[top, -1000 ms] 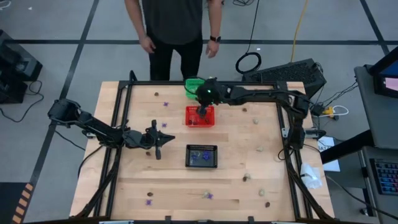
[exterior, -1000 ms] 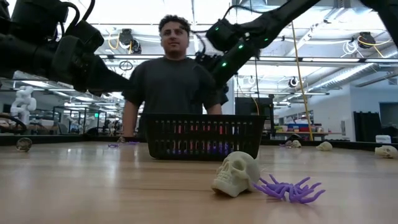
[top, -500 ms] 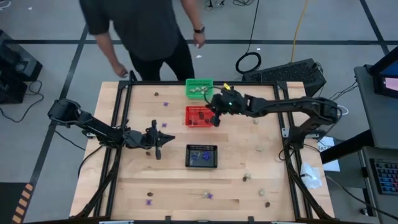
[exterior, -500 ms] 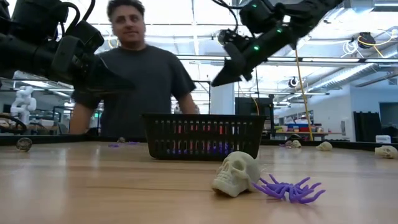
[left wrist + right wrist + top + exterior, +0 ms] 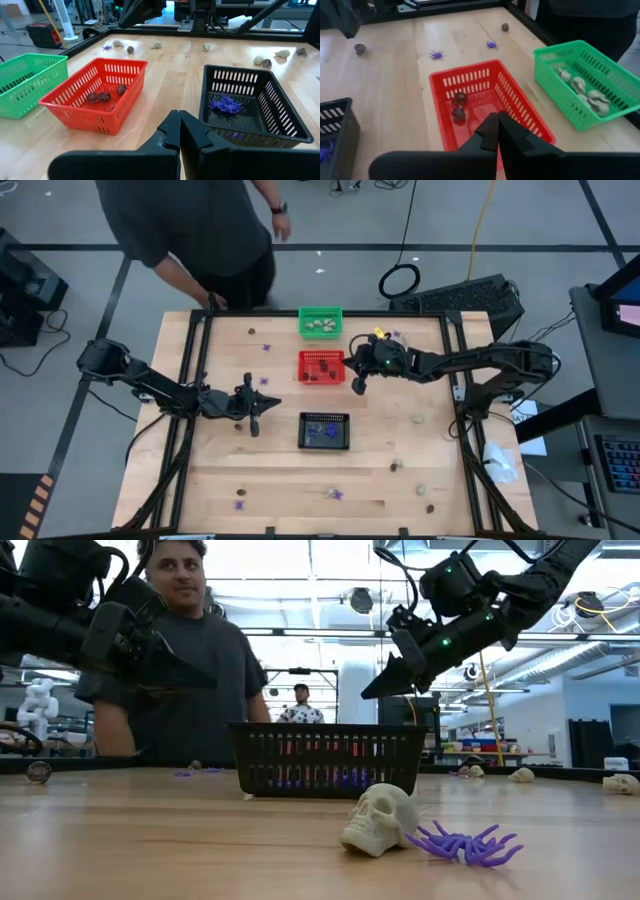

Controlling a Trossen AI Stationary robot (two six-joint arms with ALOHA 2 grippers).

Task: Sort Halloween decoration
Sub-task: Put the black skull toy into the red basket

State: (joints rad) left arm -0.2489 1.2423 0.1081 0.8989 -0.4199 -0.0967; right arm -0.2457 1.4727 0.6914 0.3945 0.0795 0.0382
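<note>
Tiny trinkets lie scattered on the wooden table: purple spiders (image 5: 337, 494), cream skulls (image 5: 418, 418) and dark brown pieces (image 5: 396, 466). A cream skull (image 5: 378, 818) and a purple spider (image 5: 465, 843) lie close to the low camera. The red basket (image 5: 520, 115) holds brown pieces (image 5: 459, 97), the green basket (image 5: 555, 75) holds cream skulls (image 5: 580, 85), and the black basket (image 5: 285, 115) holds purple spiders (image 5: 225, 105). My right gripper (image 5: 357, 386) hangs shut and empty in the air beside the red basket's right end. My left gripper (image 5: 258, 408) waits shut, left of the black basket.
A person stands at the table's far left corner (image 5: 190, 230), an arm by the frame. The three baskets sit in the table's middle and far middle. A black metal frame (image 5: 200, 330) borders the table. Open wood lies along the near and right sides, dotted with trinkets.
My right gripper has drawn back from above the red basket toward the table's right and a little toward the near edge, staying in the air. The person behind the table has stepped toward the left.
</note>
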